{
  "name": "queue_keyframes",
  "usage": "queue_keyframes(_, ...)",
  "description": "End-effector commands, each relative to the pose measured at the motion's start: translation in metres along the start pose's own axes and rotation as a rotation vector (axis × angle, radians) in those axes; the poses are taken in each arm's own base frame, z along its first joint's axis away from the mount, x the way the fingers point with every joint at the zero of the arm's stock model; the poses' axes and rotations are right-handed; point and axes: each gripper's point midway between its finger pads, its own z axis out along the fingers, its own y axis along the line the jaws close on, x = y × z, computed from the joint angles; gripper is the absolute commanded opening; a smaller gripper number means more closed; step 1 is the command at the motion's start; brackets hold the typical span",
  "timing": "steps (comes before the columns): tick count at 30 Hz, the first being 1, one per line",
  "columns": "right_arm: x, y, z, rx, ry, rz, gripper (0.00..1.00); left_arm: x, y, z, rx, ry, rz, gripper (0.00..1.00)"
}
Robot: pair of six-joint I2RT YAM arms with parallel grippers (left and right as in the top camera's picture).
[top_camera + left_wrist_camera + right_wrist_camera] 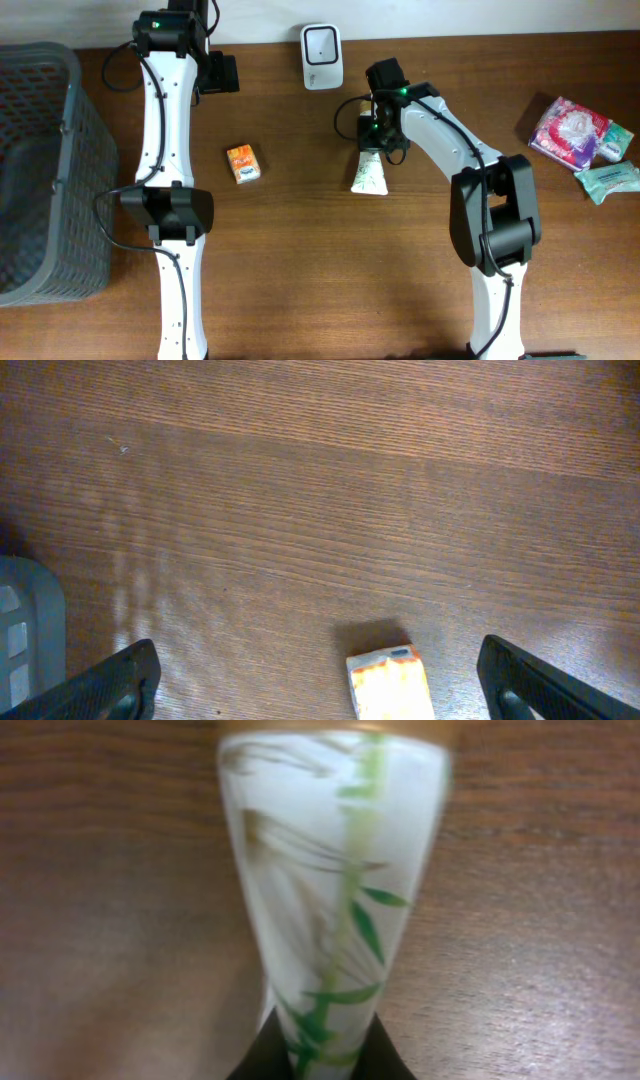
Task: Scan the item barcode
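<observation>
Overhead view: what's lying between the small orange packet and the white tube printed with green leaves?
Nothing. In the overhead view, only bare brown wooden table separates the small orange packet from the white leaf-printed tube.

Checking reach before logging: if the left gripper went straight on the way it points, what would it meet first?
Probably the bare table just beyond the orange packet, which lies between the fingers of the open left gripper in the wrist view. Depth is unclear.
</observation>
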Motion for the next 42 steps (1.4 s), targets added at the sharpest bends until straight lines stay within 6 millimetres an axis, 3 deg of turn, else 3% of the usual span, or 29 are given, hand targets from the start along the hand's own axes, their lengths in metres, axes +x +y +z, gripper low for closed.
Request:
queue_keyframes(1,-0.021,0.016,-0.024,-0.033,-0.058,-0.014,0.04,-0.005,0.007,-0.015,-0.005,-0.03,-0.009,0.99)
queue_keyframes(2,-0.042,0.027,-0.045,-0.068,-0.119,-0.042,0.04,-0.005,0.007,-0.015,-0.005,-0.03,-0.009,0.99)
queue_keyframes(3,-0.079,0.043,-0.088,-0.101,-0.246,-0.089,0.04,-0.005,0.007,-0.015,-0.005,-0.03,-0.009,0.99)
queue_keyframes(6,-0.128,0.065,-0.14,-0.16,-0.455,-0.119,0.04,-0.005,0.007,-0.015,-0.005,-0.03,-0.009,0.99)
queue_keyframes(7,-0.143,0.073,-0.142,-0.18,-0.521,-0.131,0.04,-0.005,0.007,-0.015,-0.005,-0.03,-0.009,0.99)
queue_keyframes(9,-0.167,0.081,-0.124,-0.205,-0.603,-0.142,0.04,-0.005,0.007,-0.015,-0.005,-0.03,-0.009,0.99)
queue_keyframes(12,-0.183,0.086,-0.075,-0.22,-0.637,-0.15,0.04,-0.005,0.007,-0.015,-0.005,-0.03,-0.009,0.99)
queue_keyframes(13,-0.183,0.087,-0.073,-0.223,-0.638,-0.153,0.04,-0.005,0.007,-0.015,-0.005,-0.03,-0.009,0.99)
queue_keyframes(20,-0.172,0.127,-0.069,-0.26,-0.641,-0.205,0.04,-0.005,0.007,-0.015,-0.005,-0.03,-0.009,0.99)
queue_keyframes(22,-0.182,0.12,-0.102,-0.261,-0.698,-0.193,0.04,-0.005,0.007,-0.015,-0.005,-0.03,-0.009,0.99)
queue_keyframes(24,-0.196,0.091,-0.145,-0.225,-0.764,-0.149,0.04,-0.005,0.007,-0.015,-0.005,-0.03,-0.009,0.99)
queue_keyframes(25,-0.204,0.042,-0.175,-0.1,-0.798,-0.063,0.04,-0.005,0.007,-0.015,-0.005,-0.03,-0.009,0.99)
queue_keyframes(26,-0.204,0.014,-0.186,-0.028,-0.799,-0.017,0.04,-0.005,0.007,-0.015,-0.005,-0.03,-0.009,0.99)
queue_keyframes(27,-0.198,-0.038,-0.201,0.089,-0.776,0.062,0.04,-0.005,0.007,-0.015,-0.005,-0.03,-0.009,0.99)
queue_keyframes(30,-0.144,-0.19,-0.196,0.349,-0.572,0.412,0.04,-0.005,0.007,-0.015,-0.005,-0.03,-0.009,0.99)
queue_keyframes(31,-0.132,-0.215,-0.193,0.376,-0.527,0.45,0.04,-0.005,0.007,-0.015,-0.005,-0.03,-0.009,0.99)
queue_keyframes(32,-0.116,-0.253,-0.186,0.403,-0.467,0.509,0.04,-0.005,0.007,-0.015,-0.005,-0.03,-0.009,0.99)
queue_keyframes(34,-0.104,-0.266,-0.155,0.28,-0.363,0.395,0.04,-0.005,0.007,-0.015,-0.005,-0.03,-0.009,0.99)
queue_keyframes(39,-0.071,-0.314,-0.077,0.298,-0.263,0.458,0.04,-0.005,0.007,-0.015,-0.005,-0.03,-0.009,0.99)
queue_keyframes(42,-0.049,-0.352,-0.075,0.345,-0.241,0.525,0.06,-0.005,0.007,-0.015,-0.005,-0.03,-0.009,0.99)
